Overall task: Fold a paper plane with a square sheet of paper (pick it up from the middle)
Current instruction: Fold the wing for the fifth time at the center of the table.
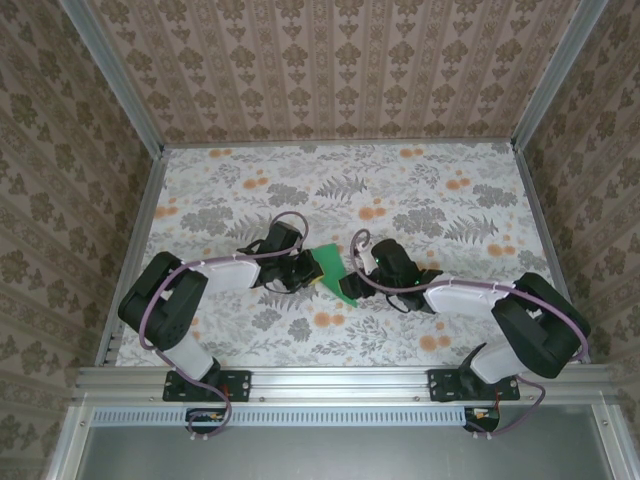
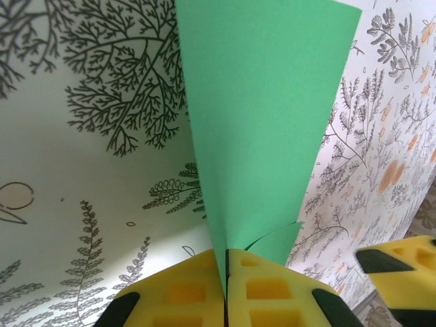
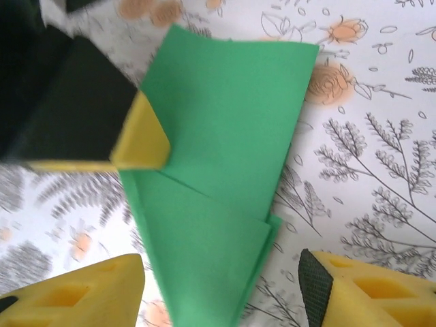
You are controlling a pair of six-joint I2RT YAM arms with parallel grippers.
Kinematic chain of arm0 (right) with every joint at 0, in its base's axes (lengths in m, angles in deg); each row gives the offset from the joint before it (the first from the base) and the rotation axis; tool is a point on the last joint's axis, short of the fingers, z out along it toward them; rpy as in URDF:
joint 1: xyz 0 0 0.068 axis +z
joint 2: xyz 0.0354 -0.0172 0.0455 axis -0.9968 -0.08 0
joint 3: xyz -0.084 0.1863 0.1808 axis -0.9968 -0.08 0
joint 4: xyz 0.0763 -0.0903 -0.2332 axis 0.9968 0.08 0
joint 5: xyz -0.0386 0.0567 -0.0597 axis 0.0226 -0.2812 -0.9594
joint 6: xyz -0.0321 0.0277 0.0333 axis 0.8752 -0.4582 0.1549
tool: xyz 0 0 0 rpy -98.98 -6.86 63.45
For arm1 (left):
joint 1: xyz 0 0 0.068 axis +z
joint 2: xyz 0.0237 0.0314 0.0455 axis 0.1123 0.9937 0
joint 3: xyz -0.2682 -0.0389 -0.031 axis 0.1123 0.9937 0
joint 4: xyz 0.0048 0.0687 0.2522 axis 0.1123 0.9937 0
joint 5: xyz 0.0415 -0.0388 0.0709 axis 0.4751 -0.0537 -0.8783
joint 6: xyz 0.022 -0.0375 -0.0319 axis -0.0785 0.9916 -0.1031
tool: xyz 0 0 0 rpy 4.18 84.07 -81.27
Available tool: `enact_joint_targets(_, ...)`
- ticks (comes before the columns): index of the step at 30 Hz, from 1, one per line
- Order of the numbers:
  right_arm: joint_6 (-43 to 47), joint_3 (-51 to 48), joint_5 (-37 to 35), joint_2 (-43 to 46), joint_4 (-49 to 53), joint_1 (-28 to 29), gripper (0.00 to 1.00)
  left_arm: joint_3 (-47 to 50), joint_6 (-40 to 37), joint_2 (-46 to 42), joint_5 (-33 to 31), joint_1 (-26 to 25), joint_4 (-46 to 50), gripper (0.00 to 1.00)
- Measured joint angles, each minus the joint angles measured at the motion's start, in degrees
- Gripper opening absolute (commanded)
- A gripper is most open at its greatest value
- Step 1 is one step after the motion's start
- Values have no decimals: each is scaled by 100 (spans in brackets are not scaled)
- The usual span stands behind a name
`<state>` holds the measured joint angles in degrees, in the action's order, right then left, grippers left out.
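Paper plane (image 1: 333,268): part-folded green wedge, between both hands, middle of table (image 1: 420,200)
Long axis: slanted; narrow end toward near edge
Left hand (image 2: 226,266): clenched on paper's edge
Right hand (image 3: 221,272): released, astride narrow end

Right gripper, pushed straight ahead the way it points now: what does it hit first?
The folded green paper, which lies between the open fingers of the right gripper. The left gripper clamps it just beyond, though depth is unclear.

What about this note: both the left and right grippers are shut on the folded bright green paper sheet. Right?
No. The left gripper is shut on the folded bright green paper sheet, but the right gripper stands open around it, as the right wrist view shows.
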<state>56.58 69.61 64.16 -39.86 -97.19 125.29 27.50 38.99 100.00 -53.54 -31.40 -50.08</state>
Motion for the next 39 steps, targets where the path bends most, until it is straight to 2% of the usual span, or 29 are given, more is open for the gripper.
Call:
enact_joint_targets(9,1276,-188,-658,-369,-785,833,63,-63,186,-22,7,0,-2,7)
enact_joint_targets(19,1958,-83,-1014,-1187,-1626,1067,53,-68,297,-74,7,0,2,7)
enact_joint_targets(22,2072,-61,-1130,-1300,-1836,1067,49,-70,317,-74,9,0,2,7)
enact_joint_targets(26,2216,-22,-1283,-1421,-2009,1064,38,-85,339,-74,9,0,24,7)
enact_joint_targets(29,2315,-15,-1335,-1484,-2103,1064,27,-101,337,-74,2,0,81,8)
enact_joint_targets(31,2337,-4,-1333,-1515,-2116,1064,19,-101,339,-76,-4,2,116,11)
enact_joint_targets(33,2332,0,-1335,-1532,-2129,1064,11,-103,343,-109,-2,13,195,19)
enact_joint_targets(39,2122,33,-1185,-1532,-2103,914,6,-114,199,-568,-2,299,564,51)
